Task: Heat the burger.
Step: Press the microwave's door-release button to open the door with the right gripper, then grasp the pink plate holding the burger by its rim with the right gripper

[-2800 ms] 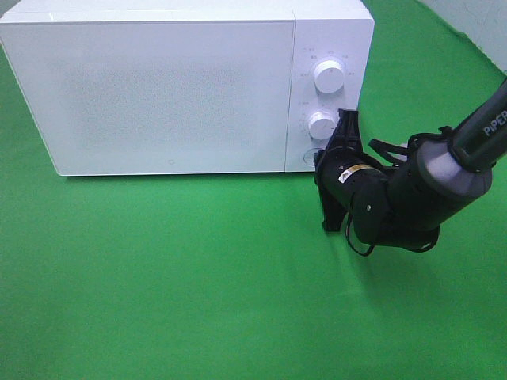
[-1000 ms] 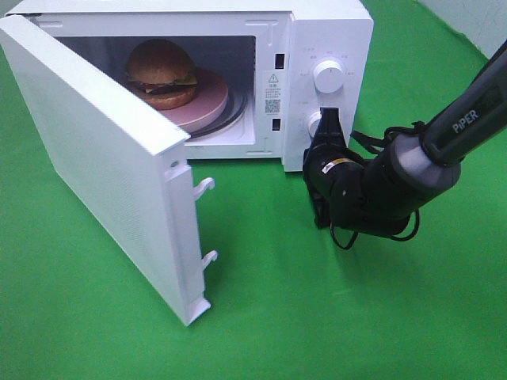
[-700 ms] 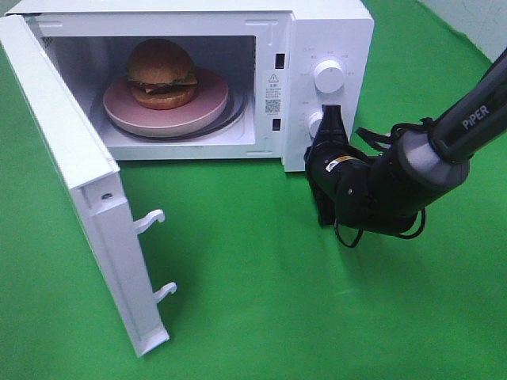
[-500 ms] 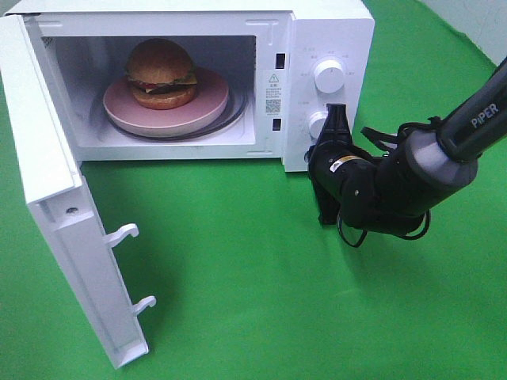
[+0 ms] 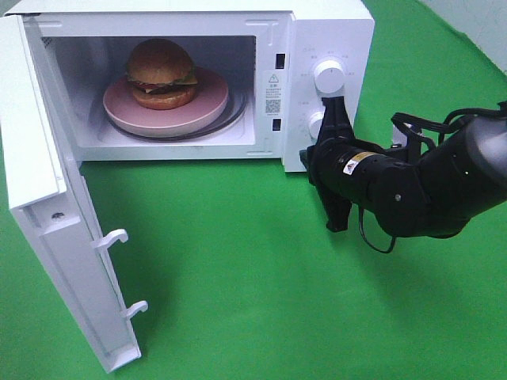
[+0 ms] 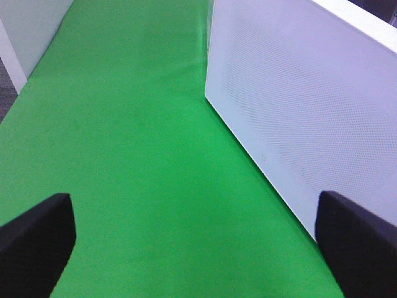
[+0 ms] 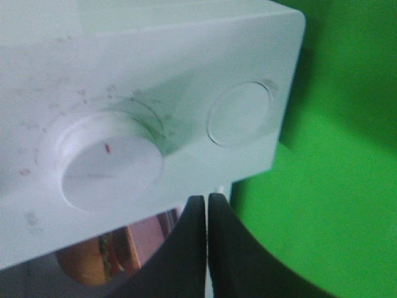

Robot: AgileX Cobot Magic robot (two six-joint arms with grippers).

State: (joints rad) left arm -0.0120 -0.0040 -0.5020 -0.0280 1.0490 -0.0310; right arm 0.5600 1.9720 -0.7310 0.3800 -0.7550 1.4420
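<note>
The microwave (image 5: 329, 32) door (image 5: 47, 198) hangs wide open with the burger (image 5: 162, 74) on its plate (image 5: 207, 107) inside, so if the empty, pinched-shut right gripper (image 7: 206, 202) turns the knob (image 7: 111, 167) first nothing heats, and the spread, empty left gripper (image 6: 192, 242) could botch the push.
</note>
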